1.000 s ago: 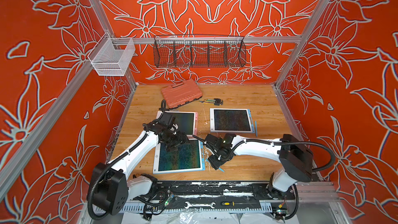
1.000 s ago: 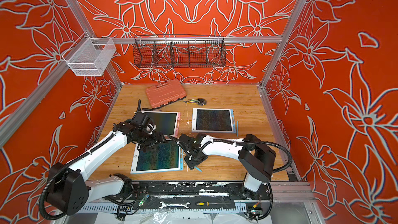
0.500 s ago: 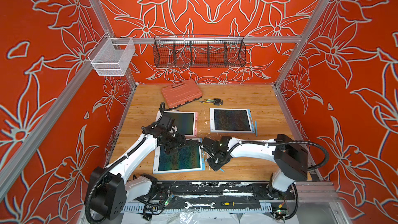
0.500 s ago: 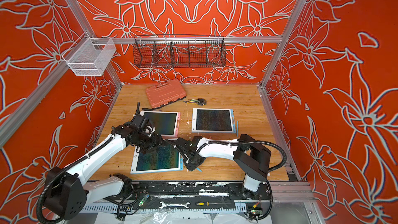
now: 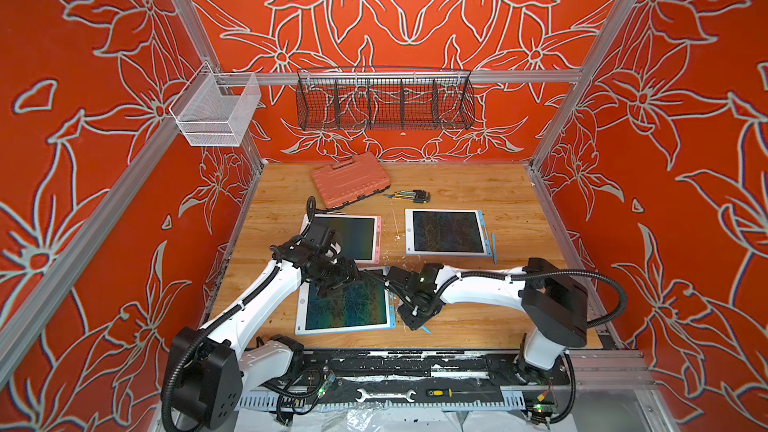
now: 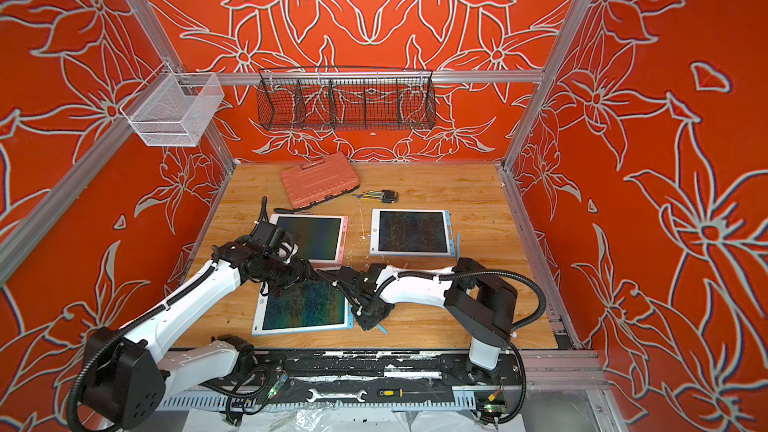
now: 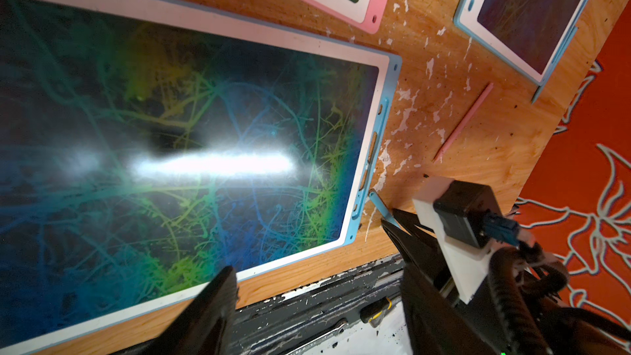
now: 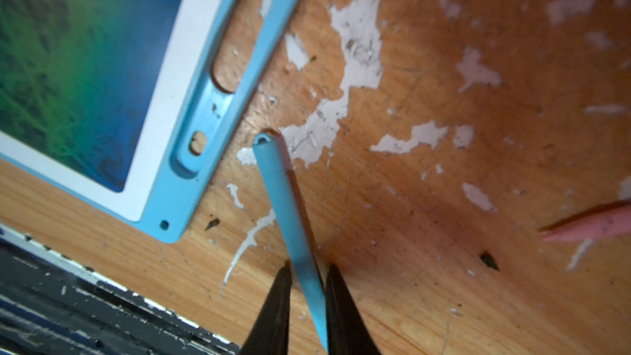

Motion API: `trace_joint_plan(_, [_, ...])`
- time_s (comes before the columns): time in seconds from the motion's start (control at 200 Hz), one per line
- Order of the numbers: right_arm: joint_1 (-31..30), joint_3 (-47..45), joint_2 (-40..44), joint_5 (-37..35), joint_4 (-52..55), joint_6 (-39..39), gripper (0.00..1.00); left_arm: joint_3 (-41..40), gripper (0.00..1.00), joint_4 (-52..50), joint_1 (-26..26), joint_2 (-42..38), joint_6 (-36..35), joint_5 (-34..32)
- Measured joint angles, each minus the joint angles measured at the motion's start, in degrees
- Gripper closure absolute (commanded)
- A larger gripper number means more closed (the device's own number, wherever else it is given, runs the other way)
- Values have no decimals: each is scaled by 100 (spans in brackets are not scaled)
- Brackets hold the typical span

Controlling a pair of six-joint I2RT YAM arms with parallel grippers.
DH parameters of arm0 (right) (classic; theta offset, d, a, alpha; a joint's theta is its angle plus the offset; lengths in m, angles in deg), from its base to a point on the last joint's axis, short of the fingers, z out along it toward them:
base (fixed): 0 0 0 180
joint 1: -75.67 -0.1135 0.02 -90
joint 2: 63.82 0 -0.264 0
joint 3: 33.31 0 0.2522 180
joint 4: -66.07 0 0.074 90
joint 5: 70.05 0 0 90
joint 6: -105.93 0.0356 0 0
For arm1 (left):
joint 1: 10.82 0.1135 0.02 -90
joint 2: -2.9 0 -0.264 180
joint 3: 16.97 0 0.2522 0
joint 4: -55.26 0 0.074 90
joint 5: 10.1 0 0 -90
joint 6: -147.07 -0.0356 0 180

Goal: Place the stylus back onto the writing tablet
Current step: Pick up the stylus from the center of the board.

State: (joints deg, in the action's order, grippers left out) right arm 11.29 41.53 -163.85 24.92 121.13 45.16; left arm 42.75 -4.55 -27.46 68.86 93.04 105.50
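The right gripper [image 8: 307,288] is clamping the blue stylus [image 8: 283,199] near its tapered end. The stylus is lying on the table [image 8: 444,199], just right of the near tablet [image 8: 164,73]. It is probably light, stiff and slippery, so mid-shaft looks safer. The left gripper [image 7: 314,274] is hanging with its jaws spread, empty.

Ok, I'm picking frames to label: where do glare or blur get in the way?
Left wrist view: a white glare streak washes out the nearest tablet mid-screen. Right wrist view: the blue stylus is fairly sharp, the pink stylus soft. Both top views: evenly lit, no glare.
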Motion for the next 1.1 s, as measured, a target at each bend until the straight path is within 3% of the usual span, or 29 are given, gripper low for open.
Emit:
trace_joint_plan(0.5, [-96,306,-175,-463,435,433,97,0,27,-2,70,-4,-42,0])
trace_joint_plan(1.101, [-111,210,-105,-487,308,1150,97,-2,27,11,90,-4,-118,26])
